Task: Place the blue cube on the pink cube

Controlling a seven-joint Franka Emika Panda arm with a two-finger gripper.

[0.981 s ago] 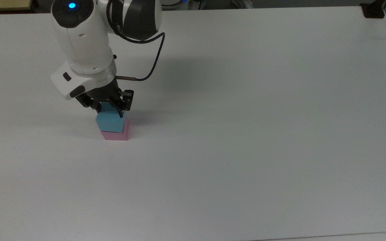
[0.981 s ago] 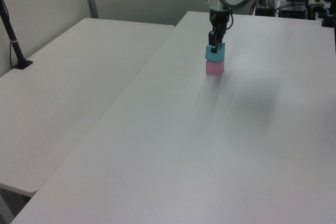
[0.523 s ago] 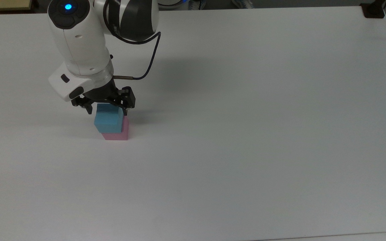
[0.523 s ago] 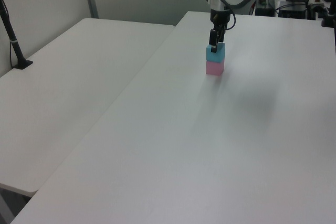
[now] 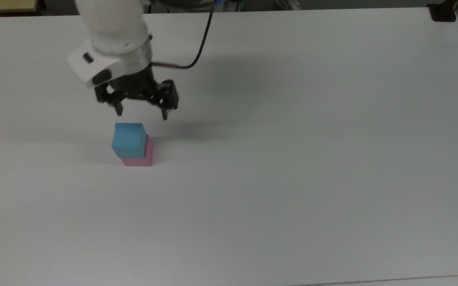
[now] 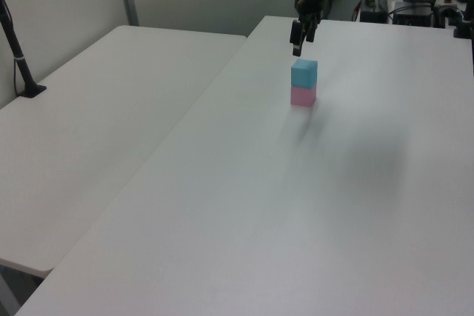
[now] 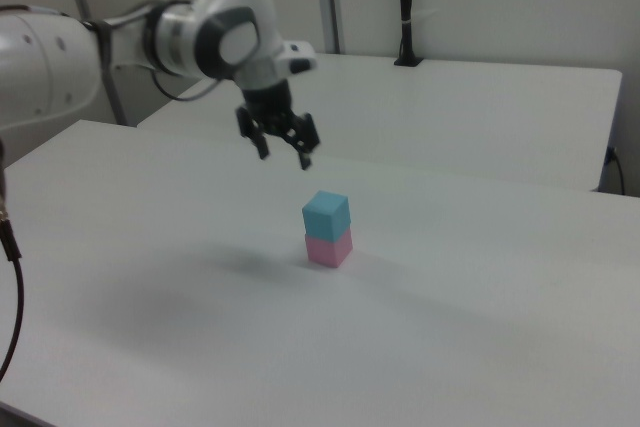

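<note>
Blue cube sits on top of the pink cube, the two stacked on the white worktop. Stack looks square enough in the left view and the right view; in the top view the blue cube seems offset a little toward the top view's left of the pink cube, though camera angle may account for that.

Hand hangs above the blue cube, clear of it, fingers spread apart and holding nothing. Gap between fingertips and the blue cube's top face shows plainly in the right view and the left view.

Judgement: placement looks done; the step in hand is the retreat.

Notes for doing it well:
- Rise straight up from the blue cube, no sideways drift while the fingertips are near its top edges.
- Leave the fingers wide so neither pad clips a corner.
- Cubes look light and foam-like; a small nudge would likely shift or topple the blue cube off the pink cube.
- Only swing away once well above the stack.
</note>
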